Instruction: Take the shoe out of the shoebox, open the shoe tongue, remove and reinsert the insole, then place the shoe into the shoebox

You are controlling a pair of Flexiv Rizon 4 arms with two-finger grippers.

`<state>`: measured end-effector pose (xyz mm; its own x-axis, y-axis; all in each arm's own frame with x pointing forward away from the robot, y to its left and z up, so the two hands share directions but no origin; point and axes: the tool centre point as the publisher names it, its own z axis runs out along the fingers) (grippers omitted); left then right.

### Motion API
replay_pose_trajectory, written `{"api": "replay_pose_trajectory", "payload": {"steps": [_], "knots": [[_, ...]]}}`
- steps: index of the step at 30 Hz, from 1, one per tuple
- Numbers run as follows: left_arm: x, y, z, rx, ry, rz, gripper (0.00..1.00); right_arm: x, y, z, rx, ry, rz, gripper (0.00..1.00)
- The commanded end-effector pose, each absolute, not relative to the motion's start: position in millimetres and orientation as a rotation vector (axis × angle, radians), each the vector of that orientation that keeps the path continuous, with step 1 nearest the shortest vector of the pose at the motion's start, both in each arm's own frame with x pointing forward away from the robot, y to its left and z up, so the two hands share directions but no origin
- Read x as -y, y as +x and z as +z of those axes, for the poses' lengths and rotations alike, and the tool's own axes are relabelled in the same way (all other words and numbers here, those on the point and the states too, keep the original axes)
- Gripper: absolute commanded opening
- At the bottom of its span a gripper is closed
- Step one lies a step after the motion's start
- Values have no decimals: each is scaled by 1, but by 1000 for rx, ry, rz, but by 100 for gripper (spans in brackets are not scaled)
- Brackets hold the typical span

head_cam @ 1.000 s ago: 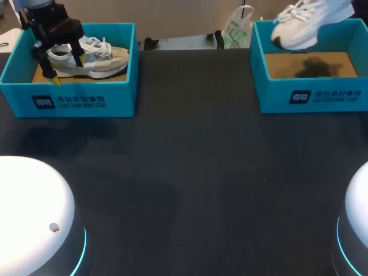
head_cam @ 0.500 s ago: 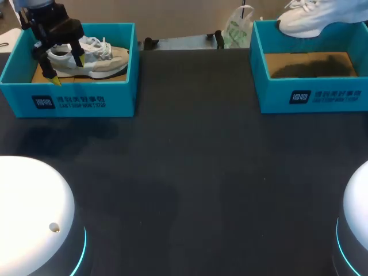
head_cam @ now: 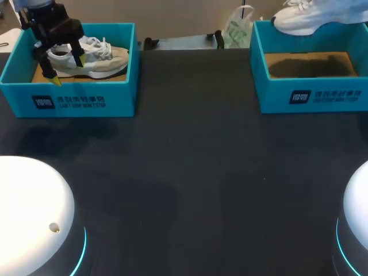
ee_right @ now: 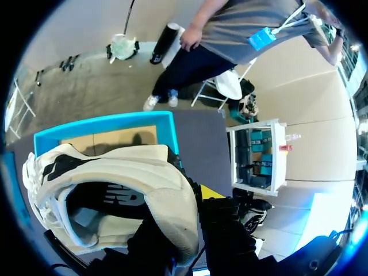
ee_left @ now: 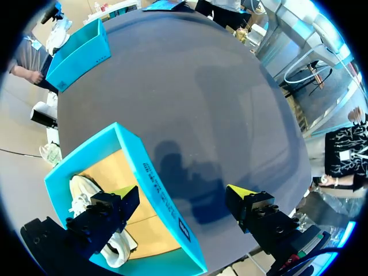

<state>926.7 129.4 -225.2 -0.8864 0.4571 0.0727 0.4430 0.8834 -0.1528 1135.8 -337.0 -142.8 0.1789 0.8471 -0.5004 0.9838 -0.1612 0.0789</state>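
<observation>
You have the white shoe [head_cam: 299,18] in the air above the right shoebox [head_cam: 310,95], clear of its walls, with the toe pointing toward the left arm's side. In the head view its heel end runs out of frame, and the right arm cannot be seen there.

In the right wrist view the right gripper [ee_right: 192,198] sits at the heel collar. One yellow tip shows just outside the heel wall; the other is hidden behind the shoe's upper. As the shoe hangs free of everything else, record the gripper as pinching it at the heel. The insole can be made out inside the opening, dark with pale lettering.

The right shoebox is blue and shows its brown cardboard floor [head_cam: 310,63], with the shoe's shadow across it.

The left shoebox [head_cam: 75,98], the same blue, stands well apart at the far left of the bench [head_cam: 190,172]. It holds a beige shoe [head_cam: 98,57] resting on its sole, laces up.

The left gripper [head_cam: 66,71] hangs over that box's front wall, fingers spread wide and gripping nothing. In the left wrist view one finger is over the inside of the box, covering part of the beige shoe. The other is outside the wall, over bare bench.

The white shoe has a white upper, white laces, a black emblem on its side and dark patches near the toe.
</observation>
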Motion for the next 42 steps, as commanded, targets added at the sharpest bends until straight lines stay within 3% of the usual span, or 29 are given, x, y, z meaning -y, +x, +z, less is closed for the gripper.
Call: {"api": "replay_pose_trajectory", "payload": {"steps": [1,9,25,42], "knots": [[-130,927,-225,2945,-707,199,100,341,1128,-150,-1676,2081,-483,0],[-130,927,-225,2945,-707,199,100,347,1110,-172,-1573,2143,-516,0],[-130,927,-225,2945,-707,199,100,345,1108,-175,-1587,2135,-509,0],[-130,927,-225,2945,-707,199,100,334,1063,-187,-1642,2183,-492,0]]}}
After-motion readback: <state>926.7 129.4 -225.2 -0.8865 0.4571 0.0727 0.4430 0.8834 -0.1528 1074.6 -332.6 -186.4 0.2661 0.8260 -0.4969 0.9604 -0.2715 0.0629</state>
